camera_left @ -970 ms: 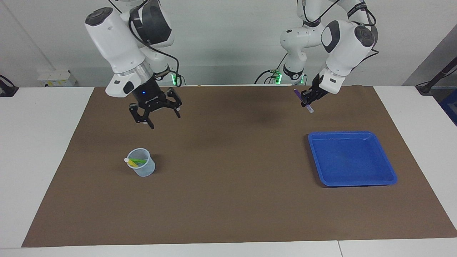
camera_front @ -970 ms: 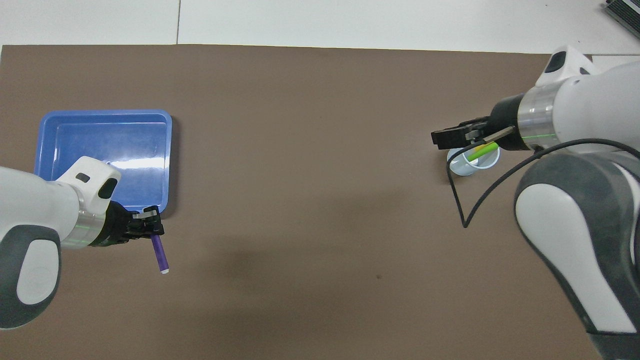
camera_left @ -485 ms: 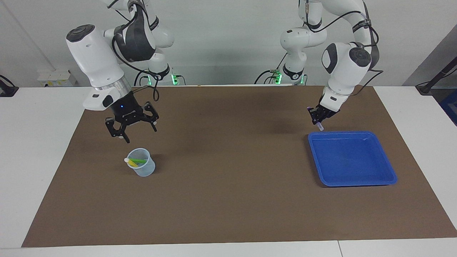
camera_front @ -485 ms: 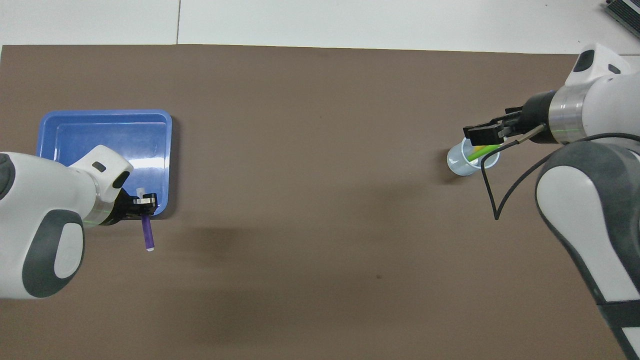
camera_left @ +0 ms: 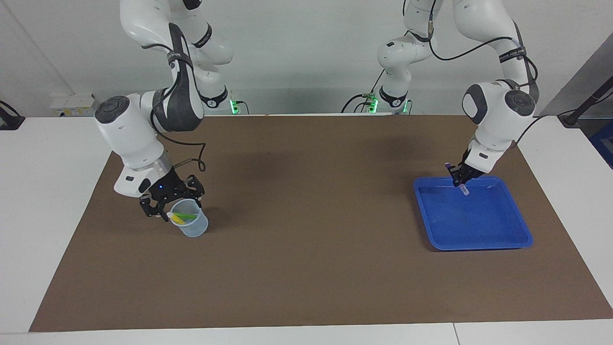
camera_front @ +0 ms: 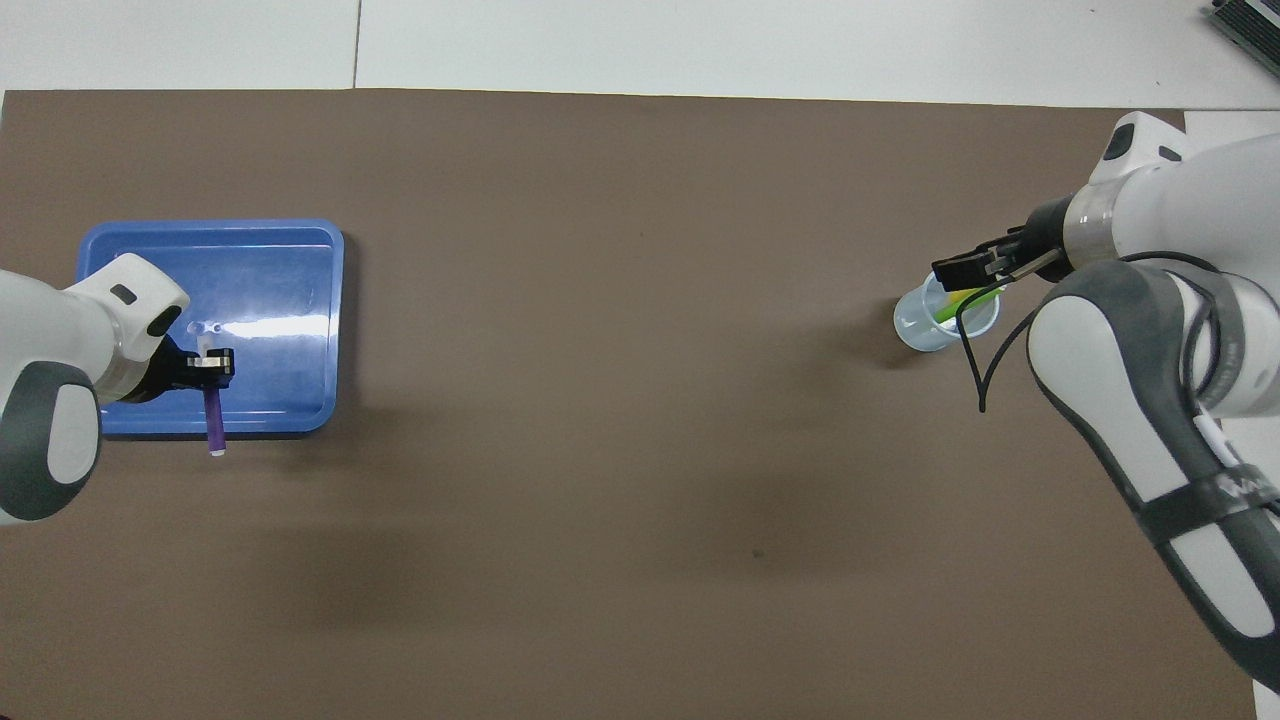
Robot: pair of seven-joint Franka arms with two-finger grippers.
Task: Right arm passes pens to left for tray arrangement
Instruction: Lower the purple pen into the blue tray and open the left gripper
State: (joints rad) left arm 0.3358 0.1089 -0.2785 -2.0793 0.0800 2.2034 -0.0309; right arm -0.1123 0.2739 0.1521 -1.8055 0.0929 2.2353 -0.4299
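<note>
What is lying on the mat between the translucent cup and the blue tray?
Nothing: between the translucent cup and the blue tray there is only bare brown mat. Both the facing and the overhead view show this.

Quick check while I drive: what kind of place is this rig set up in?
Likely a robotics lab: two arms at a white table with a brown mat, only a tray, cup and pens as props.

Bright even light; soft shadows on mat [camera_left: 306,268]; glare on tray [camera_front: 310,240].
</note>
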